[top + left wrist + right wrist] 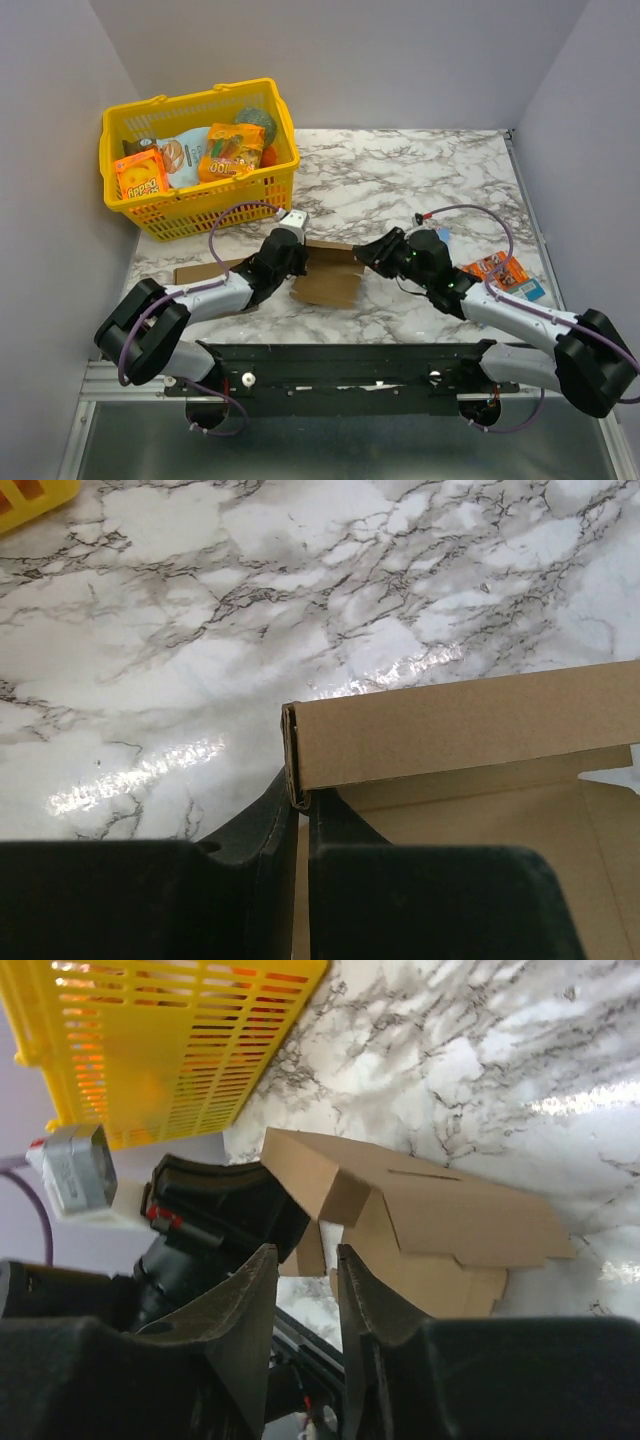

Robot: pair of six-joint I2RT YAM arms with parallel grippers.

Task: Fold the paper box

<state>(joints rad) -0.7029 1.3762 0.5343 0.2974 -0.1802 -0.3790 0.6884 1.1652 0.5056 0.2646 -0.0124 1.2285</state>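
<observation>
Paper box (pixel 335 280), thin brown creased cardboard, lies central on white marble table (pixel 400 180). We find left gripper (pixel 303 802) clamped on its ten-o'clock corner, apparently bracing it; right gripper (pixel 306 1260) stands at three o'clock, jaws apart.

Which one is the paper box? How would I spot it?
Start at the white marble table and look at its near middle, between the left gripper and the right gripper. The paper box there is thin brown cardboard with creases and one folded-up wall, unlike the flat brown cardboard strip to its left.
</observation>
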